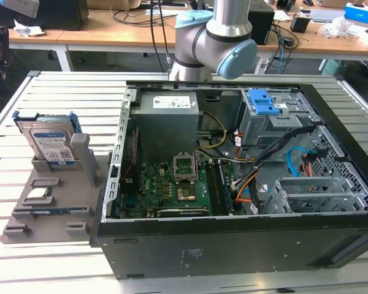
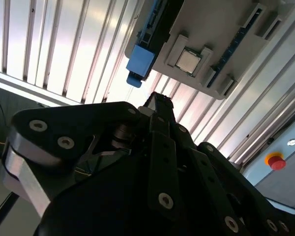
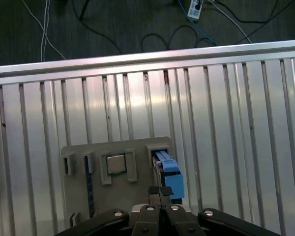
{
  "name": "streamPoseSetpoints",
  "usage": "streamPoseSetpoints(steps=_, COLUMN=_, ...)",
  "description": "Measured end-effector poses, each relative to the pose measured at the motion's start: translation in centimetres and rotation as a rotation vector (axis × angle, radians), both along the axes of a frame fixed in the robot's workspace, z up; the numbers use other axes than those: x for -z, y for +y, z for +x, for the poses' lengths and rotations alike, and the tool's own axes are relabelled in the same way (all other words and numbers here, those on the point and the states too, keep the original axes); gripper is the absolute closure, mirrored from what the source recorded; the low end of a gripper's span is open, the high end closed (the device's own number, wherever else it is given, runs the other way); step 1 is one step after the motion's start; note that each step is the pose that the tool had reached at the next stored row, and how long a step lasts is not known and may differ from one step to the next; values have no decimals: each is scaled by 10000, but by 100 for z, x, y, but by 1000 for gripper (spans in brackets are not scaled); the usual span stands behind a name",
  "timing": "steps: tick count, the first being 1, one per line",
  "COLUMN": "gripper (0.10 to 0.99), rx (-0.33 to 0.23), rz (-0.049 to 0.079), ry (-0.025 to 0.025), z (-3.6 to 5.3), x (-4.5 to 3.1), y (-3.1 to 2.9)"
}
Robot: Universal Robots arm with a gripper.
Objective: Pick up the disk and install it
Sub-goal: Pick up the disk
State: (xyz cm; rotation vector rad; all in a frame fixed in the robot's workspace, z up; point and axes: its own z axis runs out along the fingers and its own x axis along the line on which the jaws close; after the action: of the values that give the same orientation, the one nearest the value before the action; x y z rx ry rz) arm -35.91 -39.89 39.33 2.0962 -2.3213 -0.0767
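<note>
Exterior view, left to right:
- Grey holder sits on the slatted worktop.
- Disk stands on edge in the holder's rear slot. Its label face is toward the camera, blue rails on both sides.
- The disk's top edge runs parallel to the slats. Its lower part sits in the slot, so can't tell if the long axis is level or vertical.
- A chip lies flat in a pocket in front of the disk.
- Open case is just beside the holder on the exterior view's right, with PSU and blue latch inside.
- Arm rises behind the case.

First wrist view looks straight down:
- The disk shows edge-on, as a thin strip with the blue rail on top, along the slats.
- The label isn't readable from here.
- Hand hangs above the holder, well clear of the disk. Fingertips are together, nothing between them.

Second wrist view is oblique:
- The hand shows side-on.
- The disk's blue rail end and the chip are beyond it.
- A red button sits on a grey box off to one side.
</note>
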Motion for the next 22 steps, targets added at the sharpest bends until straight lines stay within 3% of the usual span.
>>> streamPoseSetpoints(steps=4, gripper=973, rx=-10, rz=0, ry=0, z=0, x=0, y=0)
streamPoseSetpoints(steps=5, gripper=918, rx=-11, rz=0, ry=-1, z=0, x=0, y=0)
streamPoseSetpoints(steps=6, gripper=918, rx=-13, rz=1, ry=0, z=0, x=0, y=0)
streamPoseSetpoints(steps=9, gripper=729, rx=-18, rz=0, ry=0, z=0, x=0, y=0)
streamPoseSetpoints(steps=10, gripper=729, rx=-21, rz=0, ry=0, z=0, x=0, y=0)
streamPoseSetpoints(steps=11, gripper=612, rx=-23, rz=0, ry=0, z=0, x=0, y=0)
streamPoseSetpoints(steps=13, gripper=612, rx=-27, rz=0, ry=-1, z=0, x=0, y=0)
streamPoseSetpoints(steps=14, gripper=545, rx=-29, rz=0, ry=0, z=0, x=0, y=0)
streamPoseSetpoints(steps=18, gripper=545, rx=-33, rz=1, ry=-1, z=1, x=1, y=5)
streamPoseSetpoints(steps=22, gripper=545, rx=-33, rz=-2, ry=-1, z=3, x=1, y=95)
